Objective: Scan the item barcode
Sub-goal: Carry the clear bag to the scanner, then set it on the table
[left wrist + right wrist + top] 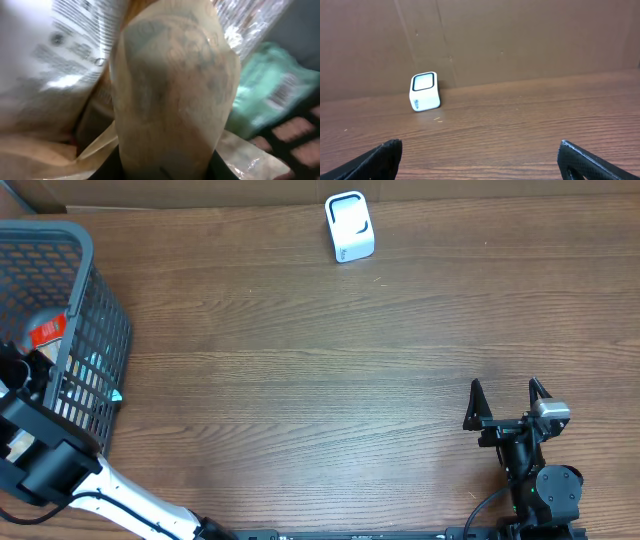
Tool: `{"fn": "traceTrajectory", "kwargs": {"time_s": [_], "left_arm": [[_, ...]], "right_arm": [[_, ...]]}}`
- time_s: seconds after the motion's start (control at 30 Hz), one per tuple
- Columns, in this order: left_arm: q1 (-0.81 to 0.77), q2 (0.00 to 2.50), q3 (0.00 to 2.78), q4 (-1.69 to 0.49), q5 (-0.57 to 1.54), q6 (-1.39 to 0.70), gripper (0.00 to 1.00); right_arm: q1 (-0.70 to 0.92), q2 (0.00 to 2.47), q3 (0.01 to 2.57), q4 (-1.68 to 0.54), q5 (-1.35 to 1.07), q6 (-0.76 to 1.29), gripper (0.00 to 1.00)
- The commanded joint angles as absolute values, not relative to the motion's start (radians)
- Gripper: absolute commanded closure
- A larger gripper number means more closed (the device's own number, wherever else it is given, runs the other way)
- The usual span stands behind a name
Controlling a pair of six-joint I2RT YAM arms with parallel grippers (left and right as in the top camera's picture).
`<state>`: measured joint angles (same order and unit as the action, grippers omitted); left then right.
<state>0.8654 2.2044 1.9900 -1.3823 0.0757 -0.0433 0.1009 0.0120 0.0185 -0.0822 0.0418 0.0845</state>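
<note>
My left hand is in the basket at the left, close on a tan packet; I can't tell if it grips. My right hand spreads wide, near right.

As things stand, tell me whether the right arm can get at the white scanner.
Probably yes: only bare table lies between the open right pincer and the scanner, which stands by the far edge. It looks like a long stretch, though.
</note>
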Motion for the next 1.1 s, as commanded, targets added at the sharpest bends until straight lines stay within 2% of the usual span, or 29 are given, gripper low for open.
{"fn": "traceTrajectory", "kwargs": {"time_s": [0.0, 0.37, 0.47, 0.7, 0.83, 1.07], "left_arm": [[0.865, 2.197, 2.203, -1.472, 0.091, -0.105, 0.96], [0.865, 2.184, 2.753, -1.690, 0.320, -0.069, 0.96], [0.862, 2.124, 2.827, -1.689, 0.441, -0.050, 0.96], [0.805, 1.931, 2.879, -1.689, 0.528, -0.012, 0.95], [0.685, 1.837, 2.876, -1.689, 0.537, 0.006, 0.96], [0.313, 1.812, 2.823, -1.689, 0.451, 0.042, 0.93]], "right_arm": [[0.107, 0.003, 0.008, -0.078, 0.051, 0.081, 0.00], [0.107, 0.003, 0.008, -0.078, 0.051, 0.081, 0.00], [0.107, 0.003, 0.008, -0.078, 0.051, 0.081, 0.00], [0.107, 0.003, 0.008, -0.078, 0.051, 0.081, 0.00], [0.107, 0.003, 0.008, -0.078, 0.051, 0.081, 0.00], [0.107, 0.003, 0.008, -0.078, 0.051, 0.081, 0.00]]}}
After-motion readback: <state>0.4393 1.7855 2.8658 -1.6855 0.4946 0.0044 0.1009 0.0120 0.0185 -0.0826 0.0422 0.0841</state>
